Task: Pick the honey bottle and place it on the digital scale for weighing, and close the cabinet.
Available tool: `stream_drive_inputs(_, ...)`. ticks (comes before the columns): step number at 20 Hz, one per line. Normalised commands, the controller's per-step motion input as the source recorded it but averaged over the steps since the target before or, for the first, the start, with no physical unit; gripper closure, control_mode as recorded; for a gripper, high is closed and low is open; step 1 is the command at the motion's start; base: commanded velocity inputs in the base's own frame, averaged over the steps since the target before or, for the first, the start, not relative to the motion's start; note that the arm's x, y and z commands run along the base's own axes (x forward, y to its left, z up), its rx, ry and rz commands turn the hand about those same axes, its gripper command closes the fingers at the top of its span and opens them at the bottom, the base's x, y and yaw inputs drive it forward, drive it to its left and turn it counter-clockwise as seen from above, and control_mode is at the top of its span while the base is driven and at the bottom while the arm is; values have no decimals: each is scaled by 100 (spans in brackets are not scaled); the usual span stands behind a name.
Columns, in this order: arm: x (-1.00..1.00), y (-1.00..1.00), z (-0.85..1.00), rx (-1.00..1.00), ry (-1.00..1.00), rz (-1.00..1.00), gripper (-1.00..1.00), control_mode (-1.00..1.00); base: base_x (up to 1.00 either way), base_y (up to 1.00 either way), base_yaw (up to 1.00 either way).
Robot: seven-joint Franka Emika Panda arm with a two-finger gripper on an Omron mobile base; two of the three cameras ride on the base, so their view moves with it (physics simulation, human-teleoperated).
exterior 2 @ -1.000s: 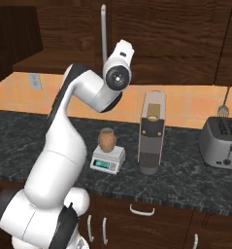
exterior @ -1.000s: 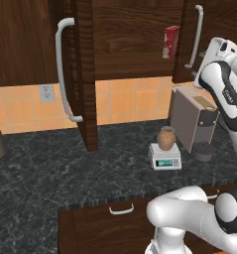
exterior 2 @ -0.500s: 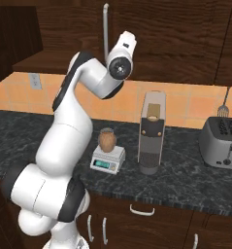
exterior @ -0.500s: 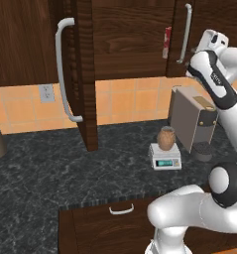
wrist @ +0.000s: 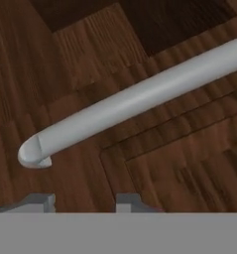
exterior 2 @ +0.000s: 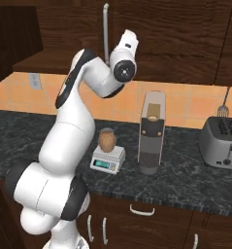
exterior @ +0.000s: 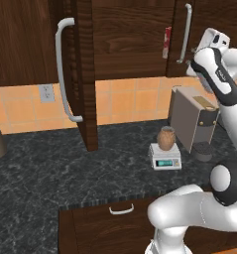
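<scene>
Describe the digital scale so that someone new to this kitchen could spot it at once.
On the dark marbled counter, beneath the dark wood wall cabinets, look just left of the tall grey-beige coffee machine. The digital scale is the small white flat box with a teal display, and the tan honey bottle stands on it.

I see even, soft rendered light, faint shadows under the dark brown wood cabinet [exterior: 125, 39]; hand view slightly blurred.
</scene>
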Motion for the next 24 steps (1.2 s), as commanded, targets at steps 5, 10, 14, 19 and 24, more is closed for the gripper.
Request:
stream_drive_inputs(5,-47,-12,3,0,-8,0,-100,-100,0,0,0)
stream_drive_inputs(10,-100,3,61,-5,-2,1,-100,-100,0,0,0)
stream_drive_inputs(14,-100,19,66,-10,-8,5,-100,-100,0,0,0)
stream_drive_inputs(19,-100,27,68,-13,0,7,-100,-100,0,0,0)
stream_drive_inputs(24,-100,88,6,-7,-1,3,-100,-100,0,0,0)
